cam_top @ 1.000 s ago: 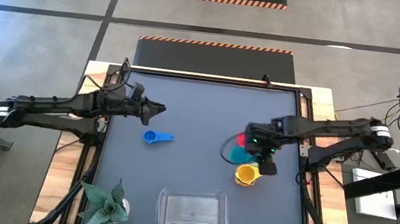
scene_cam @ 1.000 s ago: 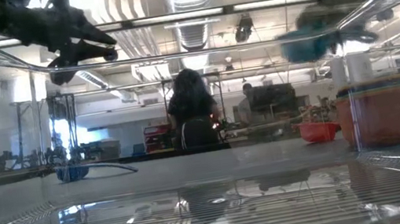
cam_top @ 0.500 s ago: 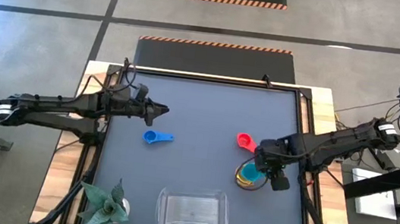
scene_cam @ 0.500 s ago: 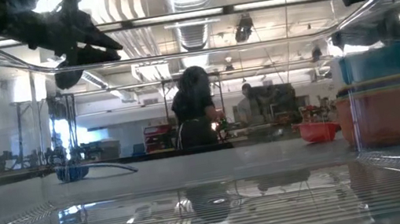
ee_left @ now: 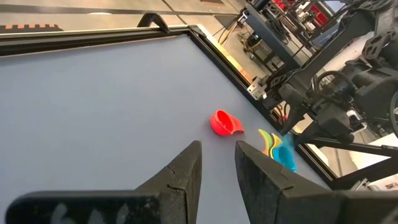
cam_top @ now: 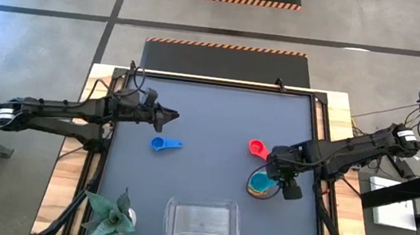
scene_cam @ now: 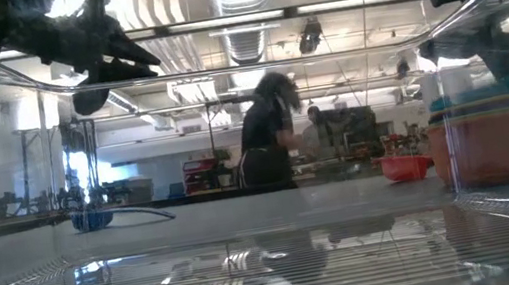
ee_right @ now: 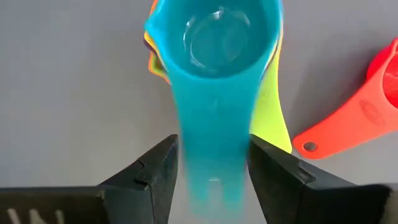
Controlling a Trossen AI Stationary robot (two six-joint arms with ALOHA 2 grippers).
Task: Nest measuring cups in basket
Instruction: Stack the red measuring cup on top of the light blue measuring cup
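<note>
A stack of nested measuring cups (cam_top: 262, 185) stands on the dark mat near the table's right edge. The orange cup (scene_cam: 489, 140) is outermost and the teal cup (ee_right: 214, 37) sits on top. My right gripper (ee_right: 213, 163) is open over the stack's right side (cam_top: 274, 180), with a finger on either side of the teal handle (ee_right: 213, 130). A red cup (cam_top: 257, 147) lies just beyond the stack and a blue cup (cam_top: 163, 144) lies left of centre. The clear basket (cam_top: 172, 209) sits at the near edge. My left gripper (cam_top: 174, 115) hovers open, just beyond the blue cup. My right gripper's fingers (ee_right: 155, 168) flank the teal cup's handle (ee_right: 213, 130), slanting down from the table's right side and lying along the handle. Whether they touch it I cannot tell. The teal cup rests upright in the stack.
A green-leaved toy plant (cam_top: 111, 216) stands at the near left corner beside the basket. The mat between the blue cup and the stack is open room. A person (scene_cam: 264, 141) walks in the room behind the table.
My right gripper carried the teal cup from beside the red cup toward the near edge and lowered it into the stack. In the last half second the teal cup settled lower in the stack while the gripper stayed. My left gripper edged slightly right.
</note>
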